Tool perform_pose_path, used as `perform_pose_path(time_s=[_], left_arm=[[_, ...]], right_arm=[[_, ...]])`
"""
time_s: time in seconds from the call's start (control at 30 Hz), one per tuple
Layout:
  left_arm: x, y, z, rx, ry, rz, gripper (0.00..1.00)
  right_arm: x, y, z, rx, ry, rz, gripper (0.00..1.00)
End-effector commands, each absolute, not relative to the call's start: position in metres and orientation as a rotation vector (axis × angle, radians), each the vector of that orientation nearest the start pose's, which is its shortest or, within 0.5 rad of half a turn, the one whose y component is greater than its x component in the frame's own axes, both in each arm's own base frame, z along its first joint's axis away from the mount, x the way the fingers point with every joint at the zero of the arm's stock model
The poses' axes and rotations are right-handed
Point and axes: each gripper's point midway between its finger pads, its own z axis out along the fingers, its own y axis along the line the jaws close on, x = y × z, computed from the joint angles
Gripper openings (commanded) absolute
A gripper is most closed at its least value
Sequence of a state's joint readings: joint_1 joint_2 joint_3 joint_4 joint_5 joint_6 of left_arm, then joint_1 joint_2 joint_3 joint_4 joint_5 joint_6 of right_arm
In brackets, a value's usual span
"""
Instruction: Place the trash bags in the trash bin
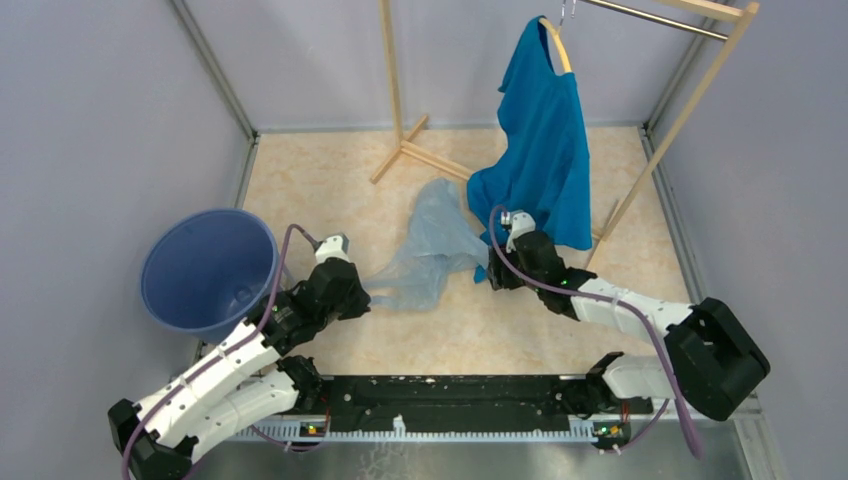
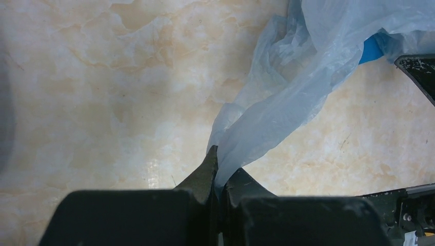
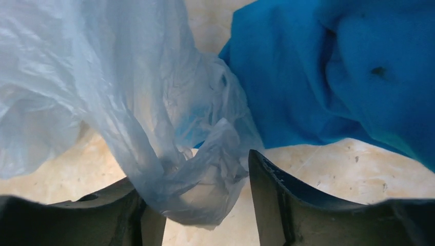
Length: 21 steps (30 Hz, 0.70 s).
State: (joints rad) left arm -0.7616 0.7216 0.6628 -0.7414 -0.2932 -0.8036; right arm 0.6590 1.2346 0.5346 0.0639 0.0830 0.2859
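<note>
Blue bin stands tilted at the counter's left edge. Pale bag sprawls outside it, mid-counter, between both tools. Left tool is clamped on one corner; right tool stands apart around loose folds. T-shirt hangs just beside the right tool.

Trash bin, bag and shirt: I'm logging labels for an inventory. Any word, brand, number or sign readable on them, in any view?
None can be read. The trash bin shows no label from this angle; the trash bag and the blue T-shirt are plain in every view.
</note>
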Motion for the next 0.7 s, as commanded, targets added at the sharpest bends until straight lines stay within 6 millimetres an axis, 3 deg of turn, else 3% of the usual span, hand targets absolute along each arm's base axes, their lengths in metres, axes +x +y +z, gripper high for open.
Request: perform_pose_path(time_s=[0.0, 0.07, 0.1, 0.2, 0.3, 0.4, 0.47, 0.5, 0.53, 0.57, 0.6, 0.67], left_arm=[[0.181, -0.136, 0.143, -0.214, 2.32, -0.429, 0.0], [0.182, -0.137, 0.144, -0.208, 2.315, -0.433, 0.0], [0.182, -0.139, 0.145, -0.198, 2.314, -0.442, 0.0], [0.184, -0.149, 0.147, -0.169, 2.331, -0.47, 0.0], [0.198, -0.167, 0.152, -0.134, 2.323, -0.498, 0.0], [0.226, -0.183, 0.166, -0.116, 2.275, -0.472, 0.0], [0.252, -0.199, 0.19, -0.073, 2.232, -0.482, 0.0], [0.267, -0.204, 0.208, -0.055, 2.204, -0.486, 0.0], [0.292, -0.205, 0.248, -0.057, 2.135, -0.492, 0.0], [0.308, -0.2, 0.257, -0.054, 2.135, -0.46, 0.0], [0.329, -0.2, 0.32, -0.069, 2.026, -0.495, 0.0], [0.348, -0.192, 0.414, -0.03, 1.85, -0.491, 0.0]], right_arm=[[0.29, 0.2, 0.079, -0.34, 2.133, 0.339, 0.38], [0.286, 0.203, 0.078, -0.341, 2.171, 0.354, 0.06], [0.281, 0.207, 0.079, -0.34, 2.198, 0.382, 0.0], [0.259, 0.23, 0.087, -0.354, 2.235, 0.56, 0.0], [0.252, 0.253, 0.101, -0.32, 2.255, 0.732, 0.0], [0.268, 0.273, 0.12, -0.293, 2.28, 0.775, 0.0], [0.289, 0.29, 0.141, -0.32, 2.301, 0.771, 0.0], [0.3, 0.297, 0.158, -0.331, 2.296, 0.768, 0.0], [0.315, 0.305, 0.186, -0.349, 2.26, 0.758, 0.0], [0.328, 0.31, 0.218, -0.359, 2.216, 0.74, 0.0], [0.342, 0.312, 0.256, -0.369, 2.15, 0.717, 0.0], [0.359, 0.308, 0.347, -0.376, 1.978, 0.67, 0.0]])
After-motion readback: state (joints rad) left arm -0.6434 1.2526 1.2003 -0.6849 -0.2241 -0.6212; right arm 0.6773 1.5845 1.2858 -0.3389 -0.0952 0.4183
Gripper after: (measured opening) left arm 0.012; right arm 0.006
